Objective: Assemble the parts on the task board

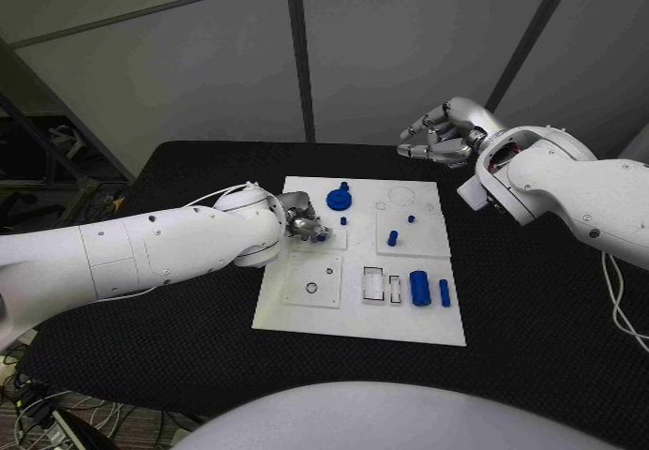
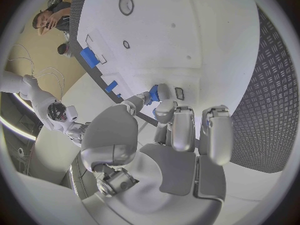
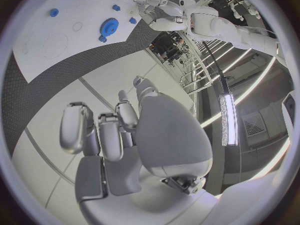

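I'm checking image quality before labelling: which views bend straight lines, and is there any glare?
Head view: task board edges stay straight, light even. Left wrist view: fisheye curves the board's edges. Right wrist view: same curving, with a bright ceiling light strip glaring beside the right hand.

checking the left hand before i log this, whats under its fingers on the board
The left hand is at the task board by its left edge. The left wrist view shows a small blue part at its fingertips, over a white square block. The fingers cover whatever is directly beneath them.
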Tool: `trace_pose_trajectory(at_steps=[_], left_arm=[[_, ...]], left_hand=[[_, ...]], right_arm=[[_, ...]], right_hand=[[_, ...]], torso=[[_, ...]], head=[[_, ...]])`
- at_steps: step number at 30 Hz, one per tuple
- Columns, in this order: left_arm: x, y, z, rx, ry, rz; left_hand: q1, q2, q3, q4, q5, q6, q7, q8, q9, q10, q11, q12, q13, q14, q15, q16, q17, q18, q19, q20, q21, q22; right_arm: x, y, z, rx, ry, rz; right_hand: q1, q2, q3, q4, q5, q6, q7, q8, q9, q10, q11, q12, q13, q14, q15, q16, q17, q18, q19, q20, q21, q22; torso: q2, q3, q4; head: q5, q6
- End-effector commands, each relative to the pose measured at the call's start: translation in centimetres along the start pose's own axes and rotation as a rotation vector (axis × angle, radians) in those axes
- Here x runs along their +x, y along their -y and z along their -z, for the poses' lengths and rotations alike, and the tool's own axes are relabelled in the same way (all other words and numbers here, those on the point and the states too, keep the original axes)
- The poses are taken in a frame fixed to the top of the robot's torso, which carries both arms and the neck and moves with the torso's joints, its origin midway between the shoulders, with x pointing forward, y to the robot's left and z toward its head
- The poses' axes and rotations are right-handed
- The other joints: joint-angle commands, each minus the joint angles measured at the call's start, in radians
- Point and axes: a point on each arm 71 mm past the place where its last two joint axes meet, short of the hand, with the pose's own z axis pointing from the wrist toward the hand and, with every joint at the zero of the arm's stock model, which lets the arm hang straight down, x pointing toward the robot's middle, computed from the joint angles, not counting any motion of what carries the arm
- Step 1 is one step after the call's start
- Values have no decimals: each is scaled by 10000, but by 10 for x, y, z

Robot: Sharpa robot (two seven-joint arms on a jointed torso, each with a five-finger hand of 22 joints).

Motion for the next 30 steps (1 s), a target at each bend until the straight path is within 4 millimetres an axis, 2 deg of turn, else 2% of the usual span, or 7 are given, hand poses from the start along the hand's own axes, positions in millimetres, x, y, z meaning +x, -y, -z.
trace_pose_trajectory(at_steps=[1, 23, 30], left_arm=[[1, 1, 0, -1, 56, 150], [0, -2, -1, -80, 60, 205], [-1, -4, 0, -99, 48, 209]], left_hand=[[-103, 18, -82, -11, -30, 51, 6, 52, 19, 84, -7, 73, 9, 649, -25, -47, 1368, -289, 273, -36, 53, 1453], [-174, 35, -432, 182, -27, 69, -1, 97, -37, 106, -12, 135, 40, 651, -30, -49, 1371, -297, 299, -41, 73, 1492], [-166, -34, -630, 222, -29, 69, -3, 122, -60, 108, -15, 155, 45, 651, -32, -50, 1373, -297, 301, -43, 71, 1496]], right_arm=[[-1, -1, 0, -37, -25, 40], [-1, 1, 0, 8, -65, 60], [-2, 1, 0, 19, -68, 65]], right_hand=[[-77, 0, -33, 41, -30, -73, -8, 19, -8, -86, -6, -35, -10, 786, -35, -52, 1567, 114, -82, 14, -60, -16], [-89, -4, -40, 48, -51, -77, -7, 19, -9, -91, -4, -40, -15, 784, -34, -59, 1559, 119, -94, 13, -75, -41], [-107, -4, -47, 60, -68, -79, -7, 20, -9, -92, -3, -41, -17, 781, -34, -66, 1550, 120, -97, 13, -80, -47]], torso=[[-1, 2, -3], [-8, 0, 6], [-8, -5, 5]], head=[[-13, 16], [-57, 1], [-64, 3]])
